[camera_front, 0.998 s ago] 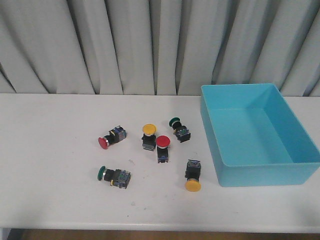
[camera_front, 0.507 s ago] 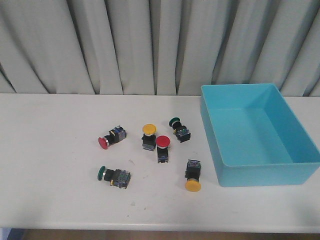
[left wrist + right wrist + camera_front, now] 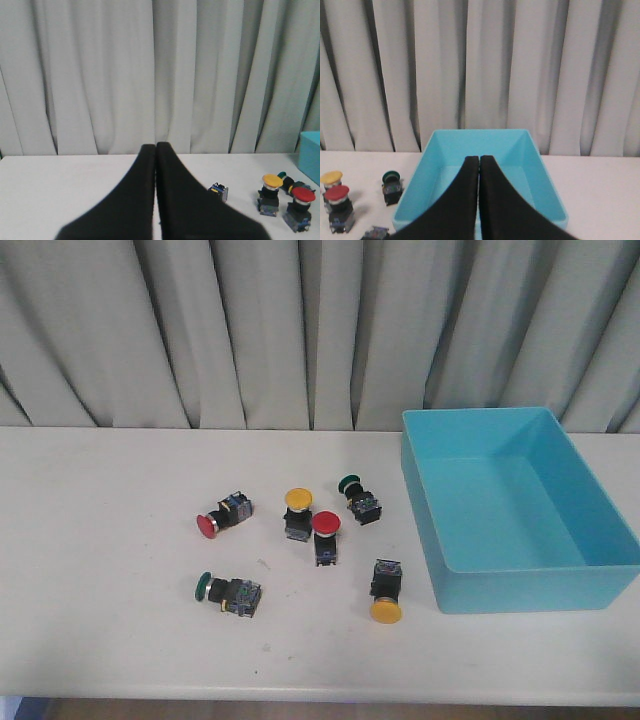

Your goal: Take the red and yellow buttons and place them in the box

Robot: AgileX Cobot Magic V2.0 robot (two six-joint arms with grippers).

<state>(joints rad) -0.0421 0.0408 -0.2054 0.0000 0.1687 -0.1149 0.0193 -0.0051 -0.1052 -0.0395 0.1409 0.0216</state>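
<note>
Left tool (image 3: 156,146) is closed and empty, as is right tool (image 3: 479,159); neither appears in the front view. On the worktop (image 3: 110,580), near to far: yellow button (image 3: 385,590), two red buttons (image 3: 325,535) (image 3: 222,517), second yellow button (image 3: 297,511). The box (image 3: 520,590) stands just right of them. Nothing has moved since the earlier frames.

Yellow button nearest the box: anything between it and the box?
Nothing visible. The yellow button lies on its side just left of the box, with only bare table between them. The only thing to clear is the box's own upright wall. The box interior looks empty. Other buttons sit farther left.
</note>
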